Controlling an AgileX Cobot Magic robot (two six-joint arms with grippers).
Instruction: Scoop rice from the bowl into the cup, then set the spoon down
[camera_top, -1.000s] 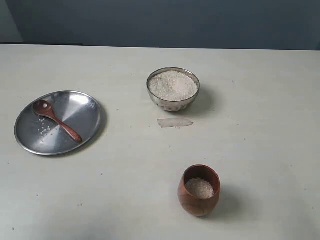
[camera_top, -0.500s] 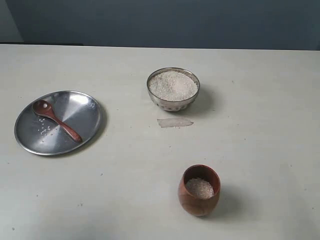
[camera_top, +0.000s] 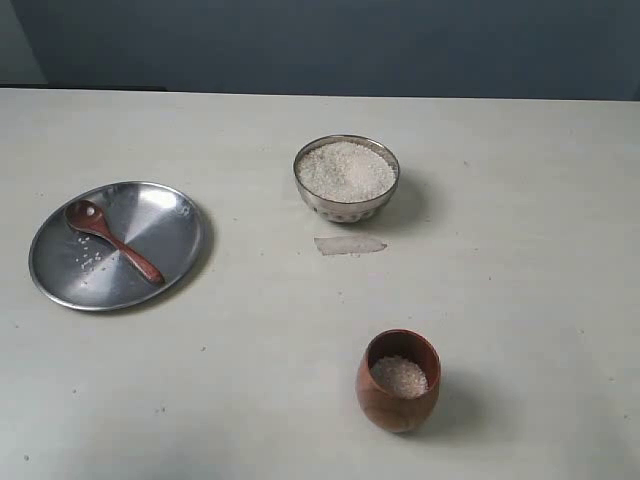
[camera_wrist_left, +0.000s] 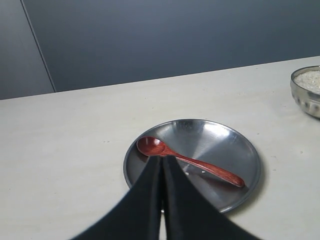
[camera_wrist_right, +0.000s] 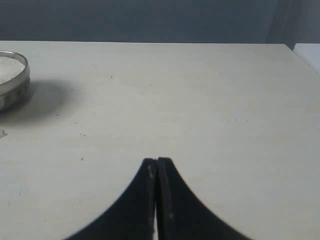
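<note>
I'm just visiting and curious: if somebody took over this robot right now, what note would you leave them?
Fingers shut and empty on both the left gripper and the right gripper.
The spoon lies on the steel plate, beside a few stray grains.
The bowl is still heaped with rice; the cup has some inside.
Scooping and setting down look done; nothing obvious is left.

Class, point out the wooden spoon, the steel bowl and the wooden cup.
wooden spoon (camera_top: 125, 250), exterior view, middle of handle.
steel bowl (camera_top: 345, 211), exterior view, patterned side.
wooden cup (camera_top: 395, 412), exterior view, outer wall.
</note>
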